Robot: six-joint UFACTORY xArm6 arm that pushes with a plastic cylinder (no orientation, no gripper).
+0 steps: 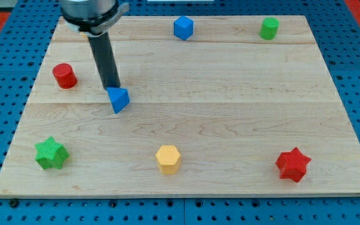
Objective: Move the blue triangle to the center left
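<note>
The blue triangle [119,99] lies on the wooden board [230,112], left of the middle. My tip [112,86] stands right at the triangle's upper left edge, touching or nearly touching it. The dark rod rises from there toward the view's top left. A red cylinder [64,75] stands to the left of the tip, near the board's left edge.
A blue cube [183,27] and a green cylinder [269,28] sit along the top edge. A green star [50,153], a yellow hexagon [168,159] and a red star [292,164] sit along the bottom.
</note>
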